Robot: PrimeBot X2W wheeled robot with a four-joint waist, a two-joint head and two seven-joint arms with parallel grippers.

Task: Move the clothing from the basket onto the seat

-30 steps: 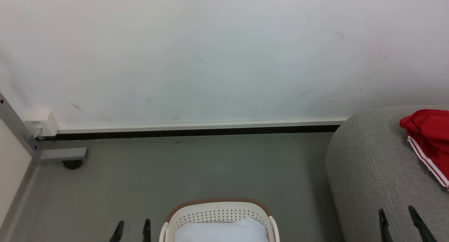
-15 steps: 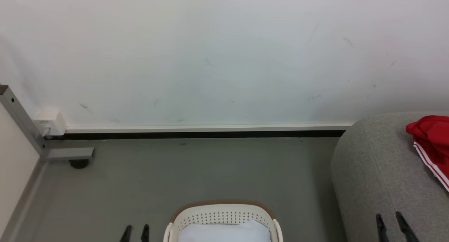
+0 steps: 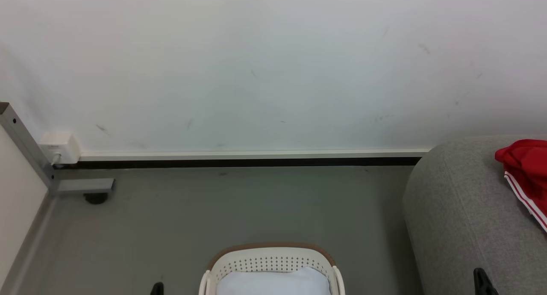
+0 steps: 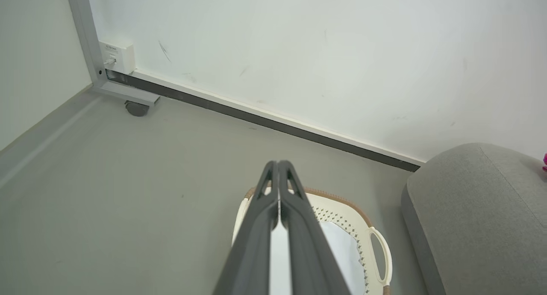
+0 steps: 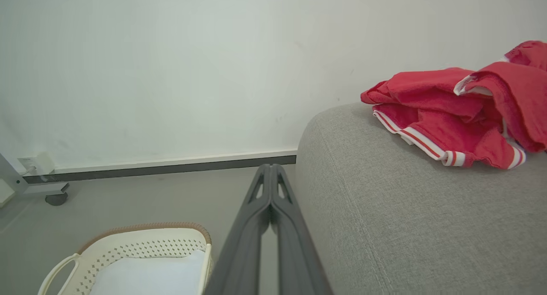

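- Scuffed white wall (image 3: 265, 64) above a black-and-white skirting strip (image 3: 248, 161).
- Smooth grey floor (image 3: 239, 209).
- White plastic socket box (image 3: 60, 146) beside a grey metal frame (image 3: 83, 186).
- Pale blue-white flat pad (image 3: 273, 282).

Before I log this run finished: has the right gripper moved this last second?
Yes: the right gripper shut and dropped toward the bottom edge, judged against the basket rim.

Clothing (image 5: 427, 89): bright red; white hem bands with thin red stripes; white cuff edges. Basket (image 3: 269, 263): cream-white, rows of small dark perforation dots, brown rim. Pad (image 3: 273, 283): pale blue-white, plain. Seat (image 5: 406, 209): mid grey, fine woven fleck. Floor (image 3: 213, 213): flat grey, unpatterned. Wall (image 3: 256, 64): white, a few faint dark scuffs. Skirting (image 3: 248, 161): white strip over black band. Socket box (image 3: 60, 146): cream. Left gripper (image 4: 278, 163), right gripper (image 5: 270, 166): dark grey.
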